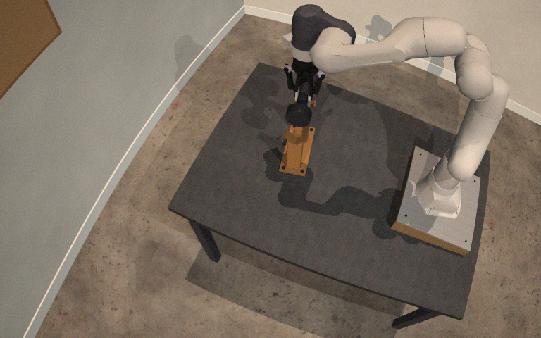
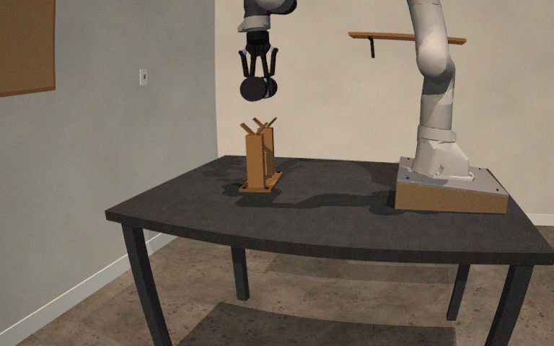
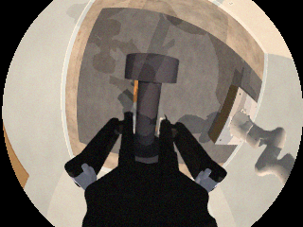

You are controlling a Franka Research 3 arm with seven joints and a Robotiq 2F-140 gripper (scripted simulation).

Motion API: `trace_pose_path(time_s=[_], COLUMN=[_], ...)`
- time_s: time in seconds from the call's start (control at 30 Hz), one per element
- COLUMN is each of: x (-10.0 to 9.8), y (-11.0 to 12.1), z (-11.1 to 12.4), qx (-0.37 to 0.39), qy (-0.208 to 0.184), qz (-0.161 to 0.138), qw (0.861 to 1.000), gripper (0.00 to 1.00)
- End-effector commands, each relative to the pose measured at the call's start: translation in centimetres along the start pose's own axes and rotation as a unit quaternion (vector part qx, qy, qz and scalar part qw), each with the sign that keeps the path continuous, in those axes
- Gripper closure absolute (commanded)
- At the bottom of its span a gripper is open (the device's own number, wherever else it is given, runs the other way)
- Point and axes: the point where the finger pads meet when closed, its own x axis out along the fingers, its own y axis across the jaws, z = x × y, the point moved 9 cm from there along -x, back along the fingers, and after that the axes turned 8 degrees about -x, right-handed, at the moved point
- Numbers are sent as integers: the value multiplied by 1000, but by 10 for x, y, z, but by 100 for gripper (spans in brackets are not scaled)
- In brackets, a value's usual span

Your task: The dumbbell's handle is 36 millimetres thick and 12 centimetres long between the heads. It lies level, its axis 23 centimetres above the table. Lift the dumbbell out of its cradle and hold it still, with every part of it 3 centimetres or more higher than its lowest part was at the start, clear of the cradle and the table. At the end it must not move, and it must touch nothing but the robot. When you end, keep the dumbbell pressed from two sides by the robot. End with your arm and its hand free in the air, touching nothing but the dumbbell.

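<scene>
The dark dumbbell (image 2: 257, 89) hangs in the air well above the orange wooden cradle (image 2: 260, 156), clear of its V-shaped forks. My gripper (image 2: 258, 81) is shut on the dumbbell's handle from two sides, pointing straight down. In the overhead view the near dumbbell head (image 1: 299, 113) hides the cradle's far end (image 1: 296, 151), and the gripper (image 1: 303, 93) sits just behind it. In the wrist view the handle (image 3: 150, 110) runs away from the fingers to the far head (image 3: 151, 67). The arm touches nothing else.
The cradle stands bolted on the dark table (image 2: 327, 201) toward its far left. The robot's base block (image 2: 451, 192) is at the table's right. A wall shelf (image 2: 405, 37) hangs behind, right of the gripper.
</scene>
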Motion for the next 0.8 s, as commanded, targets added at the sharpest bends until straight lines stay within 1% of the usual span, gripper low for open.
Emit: trace_pose_path(time_s=[0.0, 0.37, 0.77], x=[-14, -21, -22], y=[-1, 0, 0], z=[2, 2, 2], qx=[-4, -4, -4], qy=[1, 1, 1], qz=[-5, -5, -5], qw=[1000, 1000, 1000], gripper=[100, 100, 100])
